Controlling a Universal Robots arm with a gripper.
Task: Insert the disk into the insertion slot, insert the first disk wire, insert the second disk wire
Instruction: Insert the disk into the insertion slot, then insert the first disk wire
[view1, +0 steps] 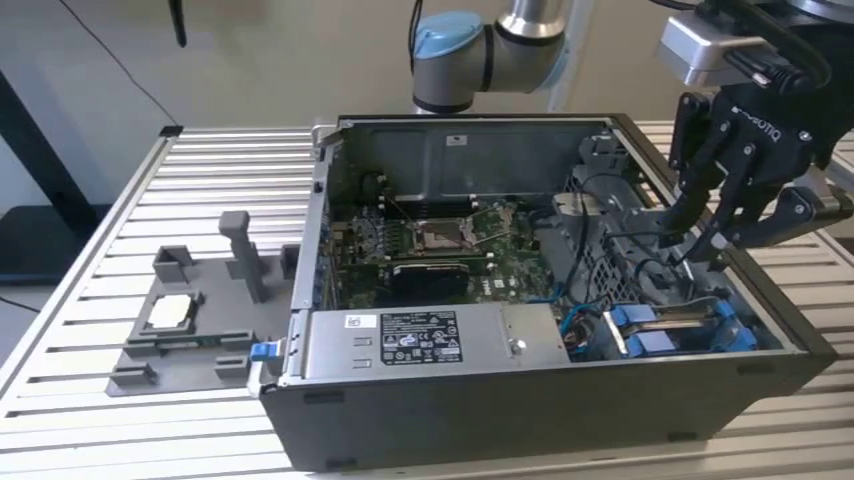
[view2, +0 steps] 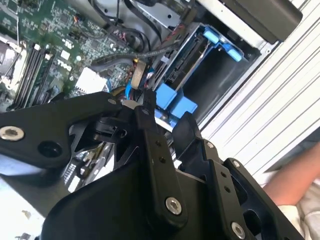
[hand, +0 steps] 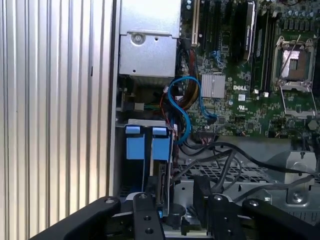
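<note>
Gripper (view1: 697, 250) low over the slot (view1: 687, 328), fingers apart with nothing clearly between them.

The disk (hand: 160, 145) stands on edge in the drive cage, its blue carrier tab level with the one beside it, so it looks seated. The main risk is snagging: loose black wires (hand: 235, 156) cross just beside the fingers, and a blue cable (hand: 181, 107) loops near the cage mouth. A sideways drift could hook one or pull a plug askew. Room is tight — the case wall (view1: 781, 320) hems the cage on the exterior view's right, and the motherboard (hand: 240, 100) lies on the other side. The only open way looks to be straight up, out of the case.
</note>
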